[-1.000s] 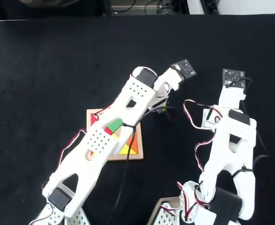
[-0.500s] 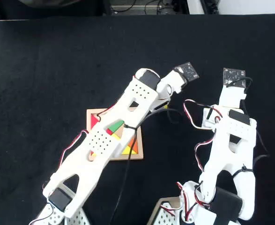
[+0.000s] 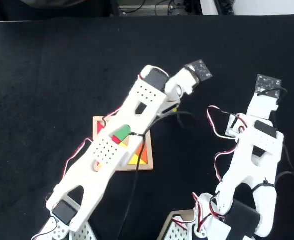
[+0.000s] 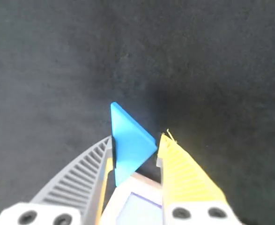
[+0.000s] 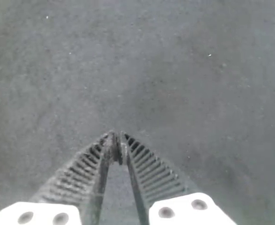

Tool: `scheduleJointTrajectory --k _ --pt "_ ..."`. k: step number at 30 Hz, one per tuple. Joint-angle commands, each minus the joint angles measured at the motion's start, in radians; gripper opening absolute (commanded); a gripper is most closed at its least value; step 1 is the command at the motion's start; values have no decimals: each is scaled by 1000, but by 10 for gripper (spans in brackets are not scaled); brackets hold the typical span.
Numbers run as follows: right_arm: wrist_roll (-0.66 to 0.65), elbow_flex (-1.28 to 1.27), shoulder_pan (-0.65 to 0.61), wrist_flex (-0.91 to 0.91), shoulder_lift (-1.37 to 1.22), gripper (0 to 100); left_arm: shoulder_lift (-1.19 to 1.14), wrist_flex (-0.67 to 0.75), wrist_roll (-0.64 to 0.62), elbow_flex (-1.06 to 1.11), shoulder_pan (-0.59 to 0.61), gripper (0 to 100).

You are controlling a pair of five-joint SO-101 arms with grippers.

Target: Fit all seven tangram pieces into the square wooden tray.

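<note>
We can read no text, label, number or sign on anything here, neither the arms nor the desk.

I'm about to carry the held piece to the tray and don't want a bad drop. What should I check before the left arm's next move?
1. Grip on the blue triangle: ok, pinched between the fingers of the left gripper.
2. Triangle lifted off the table: cannot tell.
3. Left gripper over the wooden tray: not ok, it hangs over bare table beyond the tray's corner.
4. Free slot in the tray: cannot tell, the left arm covers much of it. A red piece, green piece, yellow piece and orange piece show.
5. Right gripper out of the way: ok, shut, empty, apart from the tray.
</note>
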State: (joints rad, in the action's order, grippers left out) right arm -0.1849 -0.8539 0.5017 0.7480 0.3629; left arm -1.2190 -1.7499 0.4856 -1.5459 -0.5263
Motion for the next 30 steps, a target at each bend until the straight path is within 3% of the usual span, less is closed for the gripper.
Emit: scheduleJointTrajectory --k 1,6,16,21,25,30 --pt "11 5 12 -18 33 11 147 -15 66 -8 45 43" --pt "9 5 12 -18 33 11 405 -15 164 234 47 43" --pt "6 4 11 -17 33 11 1106 -11 267 1010 59 41" --pt "6 2 11 -17 33 11 1323 -2 566 1400 166 41" --pt "5 -19 0 -43 33 11 1430 160 724 1664 274 40" --pt "5 -47 -37 -95 33 11 1513 512 796 1994 329 41"
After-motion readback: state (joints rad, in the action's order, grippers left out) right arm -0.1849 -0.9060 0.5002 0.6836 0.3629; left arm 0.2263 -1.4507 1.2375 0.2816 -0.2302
